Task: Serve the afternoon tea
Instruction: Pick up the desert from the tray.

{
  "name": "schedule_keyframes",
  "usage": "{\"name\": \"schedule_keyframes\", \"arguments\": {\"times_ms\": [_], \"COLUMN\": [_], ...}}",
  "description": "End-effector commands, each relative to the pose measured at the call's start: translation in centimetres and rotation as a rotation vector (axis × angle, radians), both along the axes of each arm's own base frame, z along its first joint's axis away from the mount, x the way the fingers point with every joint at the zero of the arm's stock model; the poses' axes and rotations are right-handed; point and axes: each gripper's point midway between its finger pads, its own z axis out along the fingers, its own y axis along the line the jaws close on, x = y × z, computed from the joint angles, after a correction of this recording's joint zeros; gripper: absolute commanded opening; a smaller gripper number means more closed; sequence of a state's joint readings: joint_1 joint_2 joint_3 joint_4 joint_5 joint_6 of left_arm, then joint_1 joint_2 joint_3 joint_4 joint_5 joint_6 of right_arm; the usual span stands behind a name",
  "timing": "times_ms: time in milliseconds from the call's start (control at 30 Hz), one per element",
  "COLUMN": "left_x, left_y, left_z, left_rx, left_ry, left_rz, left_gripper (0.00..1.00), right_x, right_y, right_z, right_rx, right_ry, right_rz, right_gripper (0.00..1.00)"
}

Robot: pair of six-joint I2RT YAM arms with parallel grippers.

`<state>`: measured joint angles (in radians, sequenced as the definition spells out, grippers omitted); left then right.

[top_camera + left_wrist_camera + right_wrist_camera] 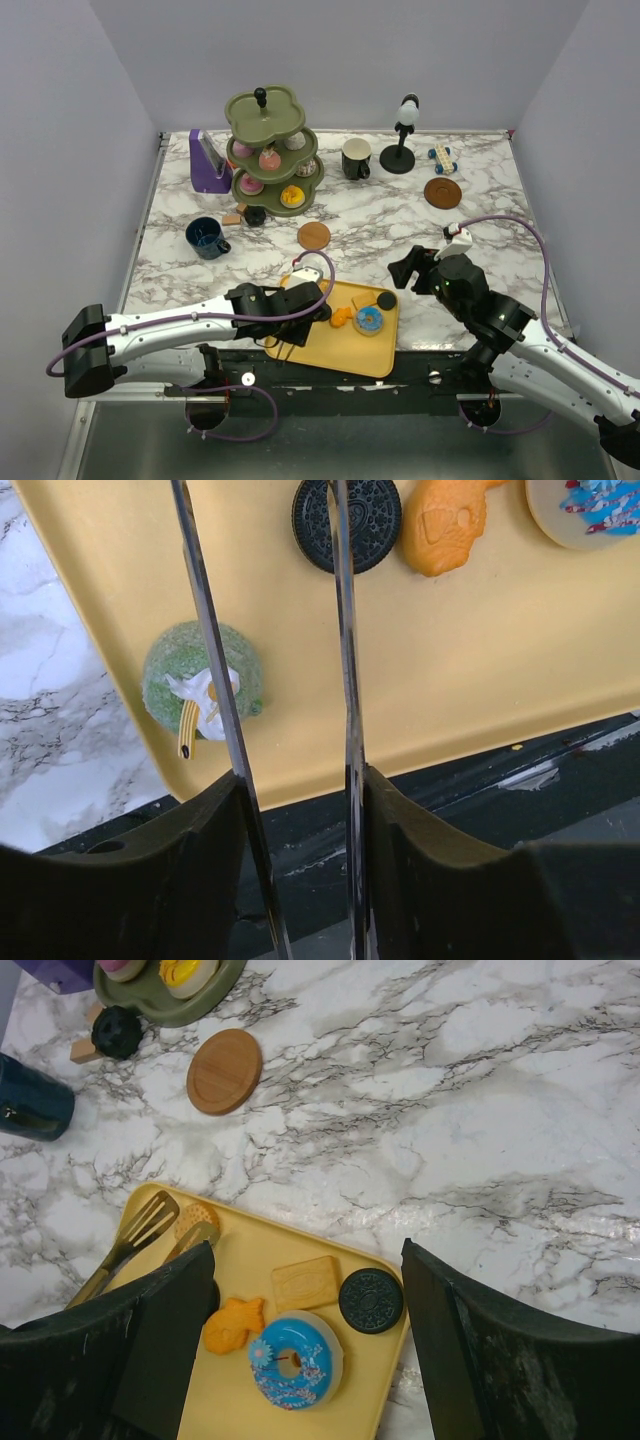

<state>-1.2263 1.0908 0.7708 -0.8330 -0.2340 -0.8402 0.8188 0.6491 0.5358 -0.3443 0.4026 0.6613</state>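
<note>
At six o'clock on the desk [480, 225], the left pincer [300, 800] grips tongs [345, 630] over the yellow tray [335, 355] bearing a blue doughnut [368, 320] and biscuits [386, 300], the right pincer [408, 268] hangs wide at four o'clock, and the green tiered stand [240, 108] of cakes [269, 158] sits at eleven.

In the left wrist view the blades of the tongs [347, 680] cross and partly hide the green cupcake [165, 670] near a corner of the yellow tray [480, 680] and the black sandwich biscuit [375, 525] farther in on that tray, while the top edge cuts off that biscuit, the orange biscuit [445, 525] and the blue-sprinkled doughnut [585, 510] beside it.
</note>
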Motion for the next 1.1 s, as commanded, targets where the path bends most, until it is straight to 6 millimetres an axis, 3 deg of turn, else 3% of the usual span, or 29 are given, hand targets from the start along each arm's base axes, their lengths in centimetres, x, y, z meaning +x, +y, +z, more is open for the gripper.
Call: {"name": "schedule_keyframes", "arguments": {"times_ms": [0,200,700,1067], "left_x": [-0.8,0.0,6.1,12.6], "left_y": [-0.7,-0.5,2.4,5.4], "left_z": [-0.5,0.7,12.8,22.6], "left_rx": [-0.013,-0.015,-0.142,-0.24], "left_ry": [0.036,-0.011,-0.4,-0.648], "left_rz": [-0.015,0.001,0.15,0.261], "left_gripper": [0.52,0.46,0.38,0.36], "right_x": [0.1,0.1,0.1,0.0], "right_y": [0.0,-0.1,-0.2,0.0], "right_z": [0.0,0.1,1.2,1.4], "right_rx": [0.0,0.001,0.024,0.035], "right_ry": [-0.014,-0.018,-0.045,-0.056], "right_rz": [0.001,-0.001,-0.005,0.011], "right_gripper": [0.83,0.83,0.83,0.83]}}
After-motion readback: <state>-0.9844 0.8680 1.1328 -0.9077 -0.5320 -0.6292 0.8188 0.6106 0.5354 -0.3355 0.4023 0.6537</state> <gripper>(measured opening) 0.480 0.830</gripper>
